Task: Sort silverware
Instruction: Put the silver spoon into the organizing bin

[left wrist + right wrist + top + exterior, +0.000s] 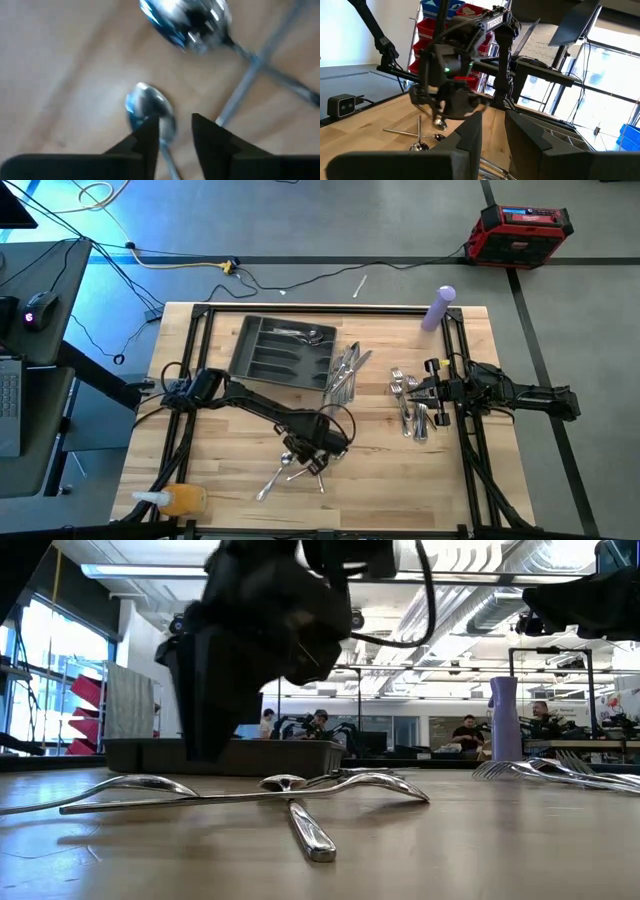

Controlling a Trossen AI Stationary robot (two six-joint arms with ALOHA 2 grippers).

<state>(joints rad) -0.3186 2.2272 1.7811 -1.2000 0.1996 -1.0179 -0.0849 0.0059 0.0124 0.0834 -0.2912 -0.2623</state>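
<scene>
Pale wood runs across the whole table, and on it we see the silverware in several lots; a loose cluster of spoons lies toward six o'clock in the high view, a bundle of knives sits near the centre, just at three o'clock of the dark grey tray, and a further heap rests toward three o'clock of the table; a few pieces already lie in the tray's far compartment.

The left gripper hangs low over the near cluster — in its wrist view the two fingers stand a little apart with a narrow gap between them, one finger overlapping a spoon bowl; whether it pinches that spoon we cannot tell.

The right gripper waits beside the three o'clock heap; its fingers show a slim gap, holding nothing.

A lilac bottle stands at the table's one o'clock corner.
</scene>
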